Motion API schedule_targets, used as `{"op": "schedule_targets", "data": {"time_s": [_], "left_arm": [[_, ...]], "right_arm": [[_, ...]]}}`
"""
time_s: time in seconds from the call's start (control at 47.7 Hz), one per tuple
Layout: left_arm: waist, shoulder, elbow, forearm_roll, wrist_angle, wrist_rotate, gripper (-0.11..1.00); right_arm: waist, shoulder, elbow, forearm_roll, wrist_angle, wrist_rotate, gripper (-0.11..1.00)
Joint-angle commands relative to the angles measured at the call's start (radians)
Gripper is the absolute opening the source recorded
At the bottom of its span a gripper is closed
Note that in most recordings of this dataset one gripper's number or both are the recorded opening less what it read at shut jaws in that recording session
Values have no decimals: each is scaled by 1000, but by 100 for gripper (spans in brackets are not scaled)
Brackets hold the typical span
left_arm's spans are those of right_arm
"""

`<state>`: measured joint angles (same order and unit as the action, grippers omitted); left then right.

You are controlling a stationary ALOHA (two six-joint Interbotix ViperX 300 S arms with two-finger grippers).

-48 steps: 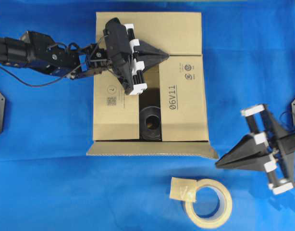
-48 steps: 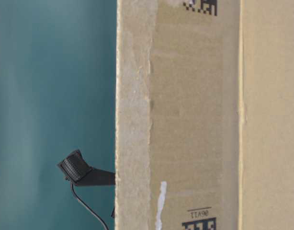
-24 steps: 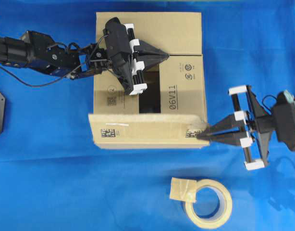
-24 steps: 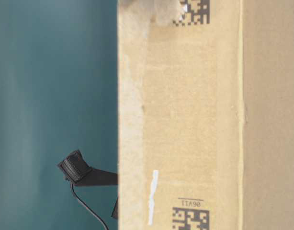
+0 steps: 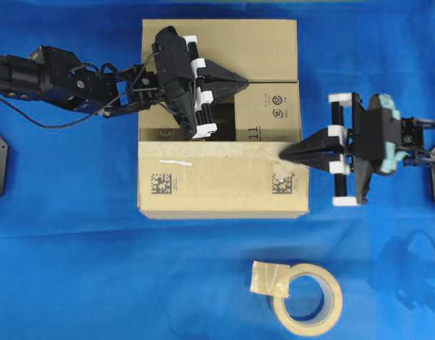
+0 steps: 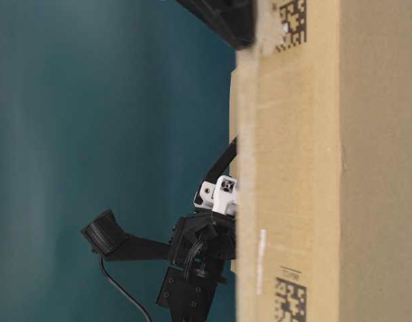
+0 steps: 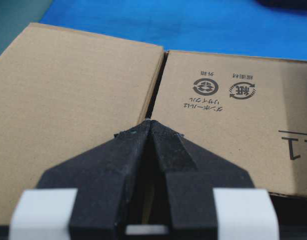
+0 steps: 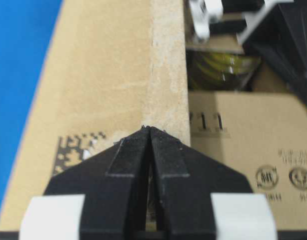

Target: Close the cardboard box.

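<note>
Inside cardboard box (image 5: 217, 180) yellow-black object (image 8: 221, 67) partly visible, both end effectors pinched together, empty.

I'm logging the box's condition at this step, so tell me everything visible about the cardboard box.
The cardboard box is brown corrugated card, rectangular, sitting on the blue cloth. Its near flap is folded over the top, showing two square printed codes and a short white tape strip. The far flap and side flaps lie flat; a dark gap remains open mid-top. The left gripper, shut, presses on the far seam; the right gripper, shut, touches the near flap's right end.
</note>
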<state>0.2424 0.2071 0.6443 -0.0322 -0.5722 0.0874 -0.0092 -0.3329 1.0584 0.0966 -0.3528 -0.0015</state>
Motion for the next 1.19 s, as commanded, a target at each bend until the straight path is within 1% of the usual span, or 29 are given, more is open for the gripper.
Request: {"op": "schedule_targets", "data": {"time_s": [0.0, 0.273, 0.503, 0.629, 0.755, 0.922, 1.09, 1.174], "left_arm": [[3, -8, -3, -2, 2, -3, 0], [0, -8, -5, -2, 2, -3, 0], [-6, -12, -6, -2, 2, -6, 0], [-6, -43, -8, -3, 18, -15, 0], [-6, -121, -25, -5, 104, -14, 0], [6, -212, -74, -5, 238, -5, 0], [52, -261, -141, -5, 357, 14, 0], [86, -261, -186, -5, 425, 41, 0]], "right_arm": [[-17, 20, -17, 12, -3, 2, 0], [-25, 80, -14, 41, -3, 2, 0], [-25, 81, -15, 43, -3, 2, 0], [-25, 81, -15, 43, -3, 2, 0], [-25, 81, -15, 43, -3, 2, 0], [-25, 81, -15, 44, -6, 2, 0], [-25, 81, -17, 44, -8, 2, 0], [-25, 81, -17, 43, -8, 2, 0]]}}
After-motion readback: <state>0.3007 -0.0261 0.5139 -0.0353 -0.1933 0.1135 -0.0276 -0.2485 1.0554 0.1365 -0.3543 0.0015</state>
